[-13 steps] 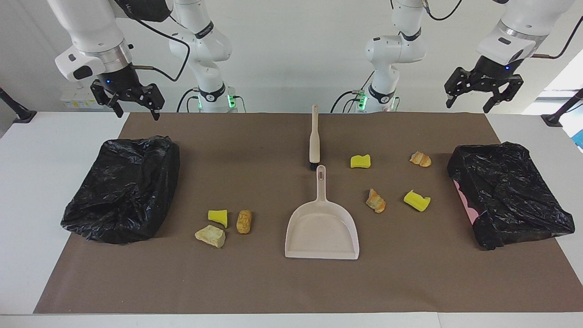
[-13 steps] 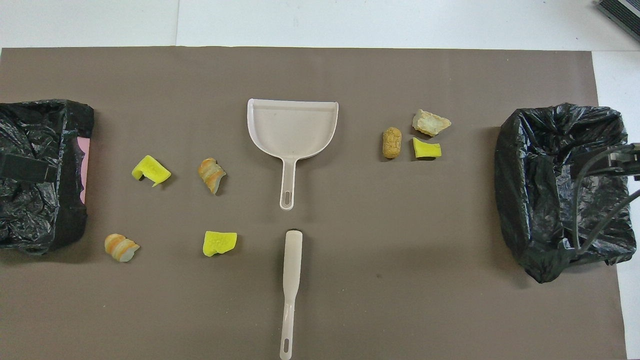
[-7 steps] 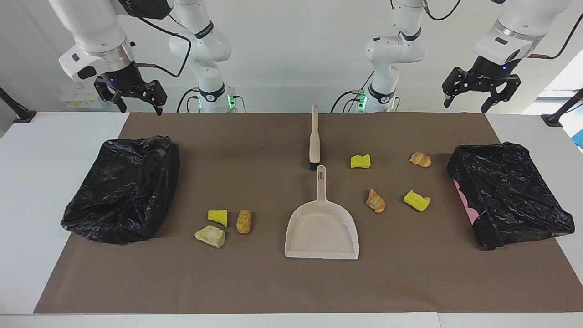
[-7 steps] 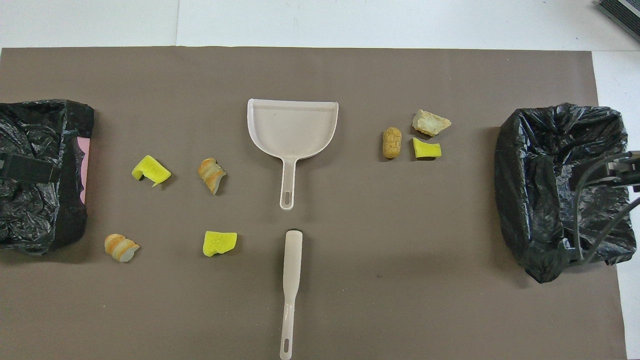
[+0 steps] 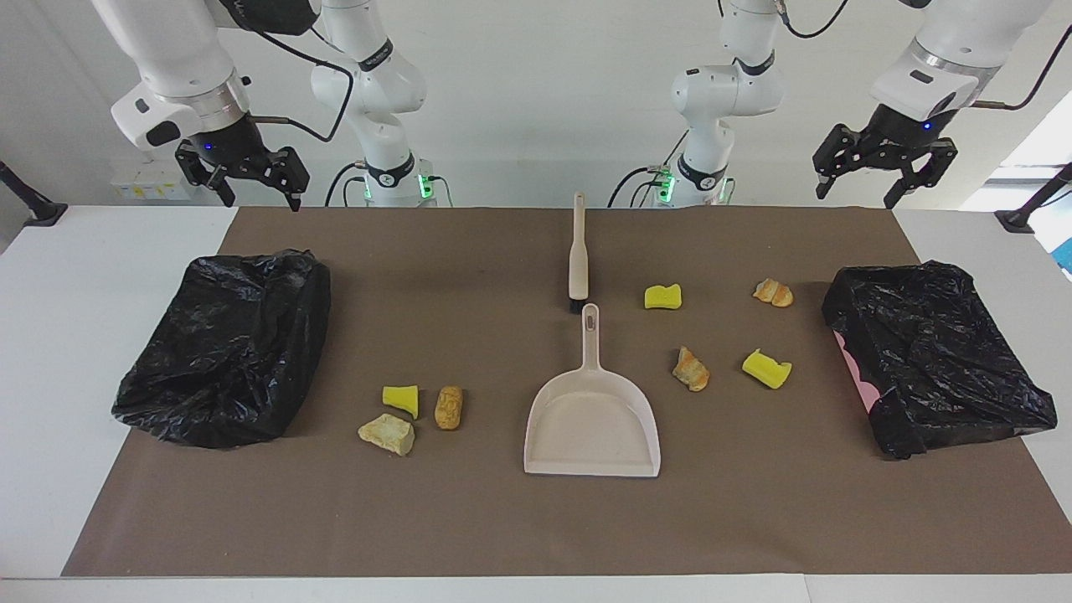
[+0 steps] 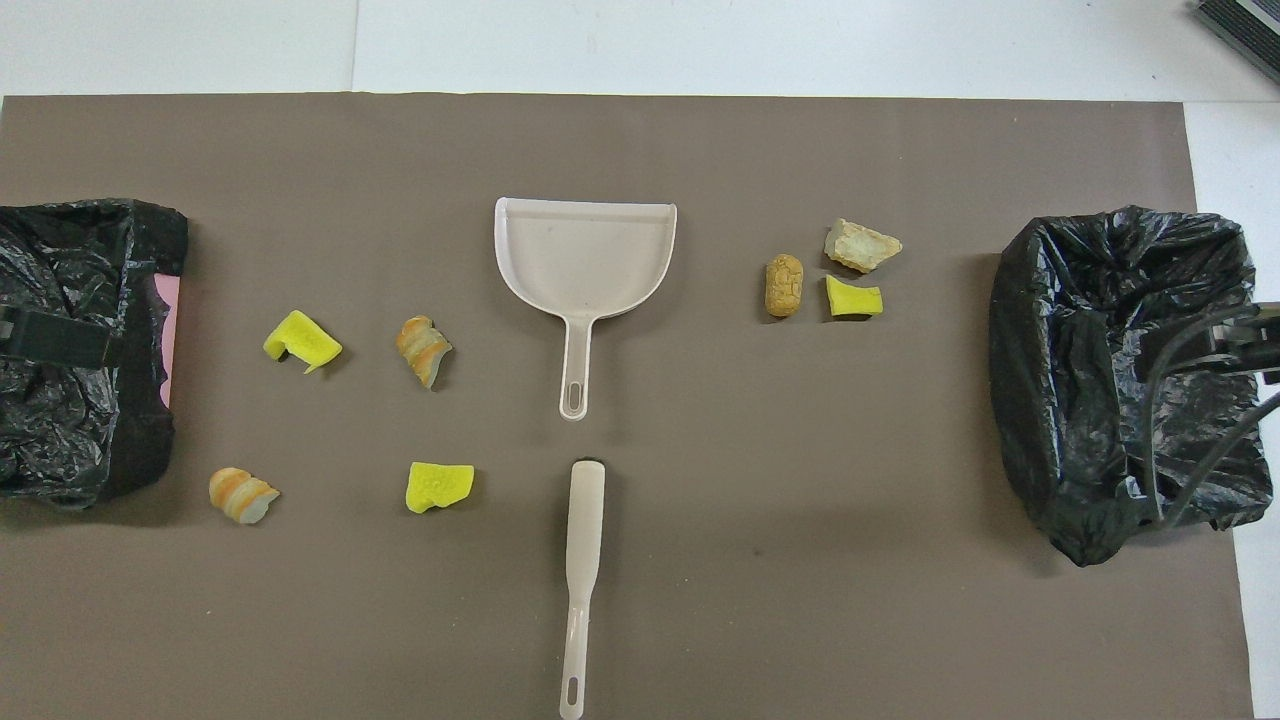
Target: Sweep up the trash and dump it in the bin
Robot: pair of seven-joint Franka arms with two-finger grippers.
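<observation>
A brown paper mat (image 5: 502,519) covers the white table. Seven trash scraps lie on it: four toward the left arm's end (image 5: 691,368), three toward the right arm's (image 5: 400,400), flanking a beige plastic dustpan (image 5: 592,423). The left gripper (image 5: 875,176) and right gripper (image 5: 251,180) hang raised, both released and holding nothing.

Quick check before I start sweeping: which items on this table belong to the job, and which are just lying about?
For the job:
- seven trash scraps: four toward the left arm's end, three toward the right arm's
- dustpan
- brush
- two black-lined bins

Lying about:
- nothing loose; only the brown mat
</observation>
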